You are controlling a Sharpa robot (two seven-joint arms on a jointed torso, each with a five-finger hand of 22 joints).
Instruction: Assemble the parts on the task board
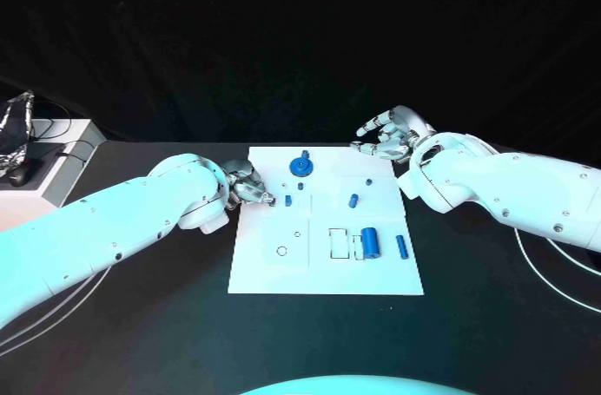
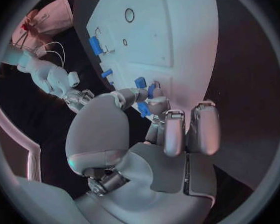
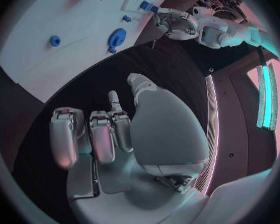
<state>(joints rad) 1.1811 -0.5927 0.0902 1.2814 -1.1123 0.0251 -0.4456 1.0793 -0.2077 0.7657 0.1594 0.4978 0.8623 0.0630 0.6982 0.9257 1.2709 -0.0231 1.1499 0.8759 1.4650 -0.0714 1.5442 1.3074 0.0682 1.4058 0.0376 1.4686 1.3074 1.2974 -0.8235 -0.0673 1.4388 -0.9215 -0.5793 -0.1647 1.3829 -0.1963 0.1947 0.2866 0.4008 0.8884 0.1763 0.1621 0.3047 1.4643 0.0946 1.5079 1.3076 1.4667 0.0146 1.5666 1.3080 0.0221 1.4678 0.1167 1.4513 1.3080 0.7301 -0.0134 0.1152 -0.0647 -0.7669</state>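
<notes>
Left wrist view reveals the left robot hand (image 2: 154,115) pinching a blue part (image 2: 142,108); right robot hand (image 1: 386,134) empty, fingers spread.

task board (image 1: 323,265): smooth white plate, matt, plastic-looking | parts (image 1: 370,240): smooth blue plastic, slight sheen | surface (image 1: 150,325): matt black | left hand (image 1: 247,187) and right hand (image 1: 388,134): silvery metal-look fingers (image 2: 174,134), satin | arms (image 1: 113,230): glossy white shell | backdrop: black cloth
</notes>
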